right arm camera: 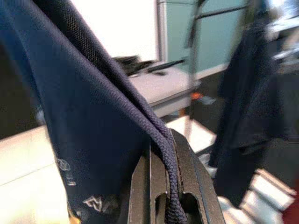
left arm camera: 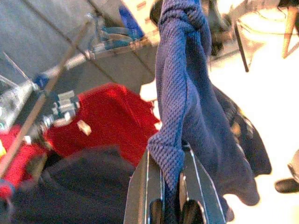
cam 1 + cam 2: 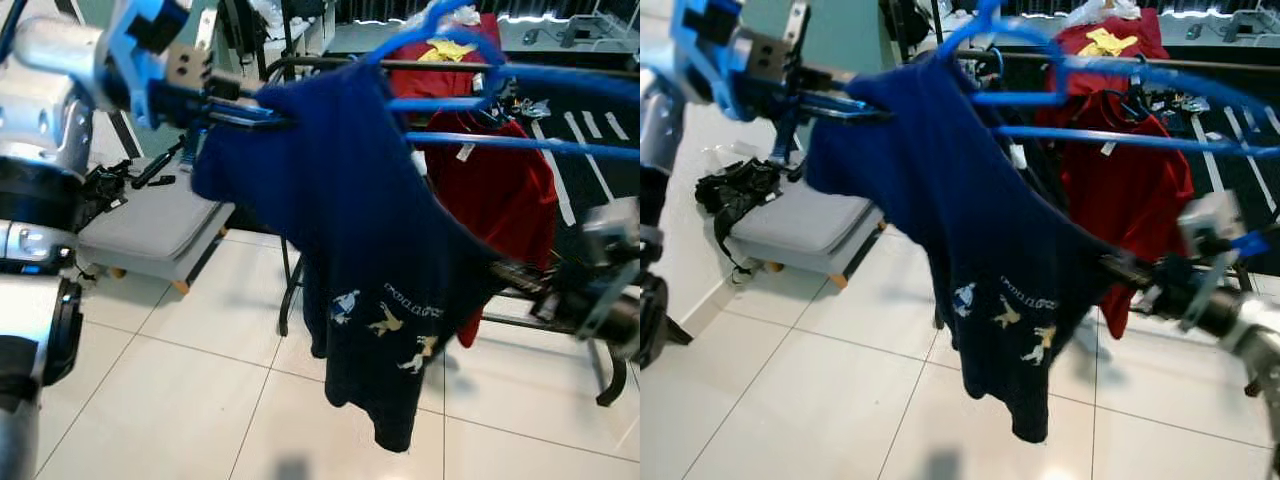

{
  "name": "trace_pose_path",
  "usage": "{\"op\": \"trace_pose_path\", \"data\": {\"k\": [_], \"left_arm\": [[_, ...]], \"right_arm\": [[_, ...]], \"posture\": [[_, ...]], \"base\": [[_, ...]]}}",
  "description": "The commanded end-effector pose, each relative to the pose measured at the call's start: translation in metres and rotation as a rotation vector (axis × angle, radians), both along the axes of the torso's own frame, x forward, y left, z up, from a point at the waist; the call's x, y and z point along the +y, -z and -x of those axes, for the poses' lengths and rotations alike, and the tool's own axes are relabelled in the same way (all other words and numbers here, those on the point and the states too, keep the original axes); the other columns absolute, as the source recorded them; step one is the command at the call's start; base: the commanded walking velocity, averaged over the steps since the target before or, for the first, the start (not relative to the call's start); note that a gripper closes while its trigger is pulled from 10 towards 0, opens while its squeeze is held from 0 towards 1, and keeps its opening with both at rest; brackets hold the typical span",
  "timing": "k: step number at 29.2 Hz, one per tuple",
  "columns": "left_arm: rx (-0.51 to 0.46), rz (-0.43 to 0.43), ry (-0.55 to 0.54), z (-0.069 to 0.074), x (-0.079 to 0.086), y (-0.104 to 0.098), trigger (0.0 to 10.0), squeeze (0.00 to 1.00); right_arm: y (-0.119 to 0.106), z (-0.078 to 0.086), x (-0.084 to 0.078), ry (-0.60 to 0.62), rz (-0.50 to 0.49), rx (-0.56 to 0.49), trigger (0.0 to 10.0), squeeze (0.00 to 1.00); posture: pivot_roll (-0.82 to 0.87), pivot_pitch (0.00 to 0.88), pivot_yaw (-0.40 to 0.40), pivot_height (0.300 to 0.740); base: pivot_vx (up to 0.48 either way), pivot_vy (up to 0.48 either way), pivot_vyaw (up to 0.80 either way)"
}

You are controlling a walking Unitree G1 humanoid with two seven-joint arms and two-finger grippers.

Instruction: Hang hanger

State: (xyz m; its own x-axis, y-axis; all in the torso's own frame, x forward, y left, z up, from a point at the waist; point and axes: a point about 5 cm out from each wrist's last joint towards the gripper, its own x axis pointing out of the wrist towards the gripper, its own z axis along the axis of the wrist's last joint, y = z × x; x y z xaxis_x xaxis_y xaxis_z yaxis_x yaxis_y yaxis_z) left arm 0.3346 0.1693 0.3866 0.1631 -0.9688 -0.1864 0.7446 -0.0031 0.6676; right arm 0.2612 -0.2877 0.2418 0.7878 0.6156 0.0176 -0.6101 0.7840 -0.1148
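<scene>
Hanger: one blue hanger (image 3: 1040,95), its hook up near the rack rail, its long arm running off to the right above the red shirt.
Navy shirt: one navy shirt (image 3: 370,260), draped from the hanger and spread between the two grippers; small printed figures and lettering near its lower hem.
Left gripper: the left gripper (image 3: 235,105) is raised high at the left; its fingers are clamped on the shirt's upper left edge, the cloth bunched between them in the left wrist view (image 2: 170,154).
Right gripper: the right gripper (image 3: 1120,270) is low at the right, blurred; its fingers pinch a folded hem of the navy shirt, seen between the fingers in the right wrist view (image 1: 168,163).
Rack: one dark clothes rack (image 3: 290,290) stands on the white tile floor (image 3: 150,400) behind the navy shirt.
On the rack: one red shirt (image 3: 500,190) with a white tag hangs just behind the navy one; a second red garment with yellow print (image 3: 1110,40) sits further back.
Bench: one grey padded bench (image 3: 160,225) at the left, with black items (image 3: 735,190) lying at its end.
</scene>
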Motion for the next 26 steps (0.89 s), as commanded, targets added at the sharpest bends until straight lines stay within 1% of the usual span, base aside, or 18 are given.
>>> {"op": "trace_pose_path", "data": {"k": [1,3,4,5,7,8,9,12,16,19,26], "left_arm": [[0.041,-0.074,-0.071,-0.003,0.015,0.017,10.0,0.00],[0.041,-0.074,-0.071,-0.003,0.015,0.017,10.0,0.00],[0.056,-0.107,-0.089,-0.004,0.018,0.025,10.0,0.00],[0.090,-0.114,-0.122,-0.007,0.021,0.033,10.0,0.00],[0.090,-0.114,-0.122,-0.007,0.021,0.033,10.0,0.00],[0.119,-0.119,-0.146,-0.009,0.023,0.041,10.0,0.00],[0.119,-0.119,-0.146,-0.009,0.023,0.041,10.0,0.00],[0.181,-0.112,-0.175,-0.011,0.020,0.064,10.0,0.00],[0.189,-0.093,-0.187,-0.013,0.017,0.069,10.0,0.00],[0.176,-0.040,-0.221,-0.017,0.016,0.066,10.0,0.00],[0.162,-0.019,-0.241,-0.019,0.017,0.064,10.0,0.00]], "right_arm": [[-0.011,0.000,-0.017,0.113,0.022,-0.057,0.0,0.00],[-0.011,0.000,-0.017,0.113,0.022,-0.057,0.0,0.00],[-0.014,-0.001,-0.021,0.145,0.024,-0.076,0.0,0.00],[-0.018,-0.001,-0.024,0.170,0.026,-0.094,0.0,0.00],[-0.018,-0.001,-0.024,0.170,0.026,-0.094,0.0,0.00],[-0.020,-0.001,-0.025,0.177,0.027,-0.102,0.0,0.00],[-0.020,-0.001,-0.025,0.177,0.027,-0.102,0.0,0.00],[-0.018,-0.001,-0.020,0.149,0.035,-0.095,0.0,0.00],[-0.017,-0.002,-0.017,0.124,0.037,-0.093,0.0,0.00],[-0.017,-0.001,-0.013,0.089,0.048,-0.090,0.0,0.00],[-0.017,-0.001,-0.012,0.073,0.052,-0.092,0.0,0.00]], "posture": [[0.02,0.081,0.078,0.740],[0.02,0.081,0.078,0.740],[0.02,0.081,0.078,0.740],[0.02,0.086,0.077,0.740],[0.02,0.086,0.077,0.740],[0.02,0.086,0.077,0.740],[0.02,0.086,0.077,0.740],[0.02,0.092,0.071,0.740],[0.02,0.091,0.069,0.740],[0.02,0.090,0.068,0.740],[0.02,0.086,0.067,0.740]], "base": [[0.000,0.000,0.00],[0.000,0.000,0.00],[0.000,0.000,0.00],[0.000,0.000,0.00],[0.000,0.000,0.00],[0.000,0.000,0.00],[0.000,0.000,0.00],[0.000,0.000,0.00],[0.000,0.000,0.00],[0.000,0.000,0.00],[0.000,0.000,0.00]]}}
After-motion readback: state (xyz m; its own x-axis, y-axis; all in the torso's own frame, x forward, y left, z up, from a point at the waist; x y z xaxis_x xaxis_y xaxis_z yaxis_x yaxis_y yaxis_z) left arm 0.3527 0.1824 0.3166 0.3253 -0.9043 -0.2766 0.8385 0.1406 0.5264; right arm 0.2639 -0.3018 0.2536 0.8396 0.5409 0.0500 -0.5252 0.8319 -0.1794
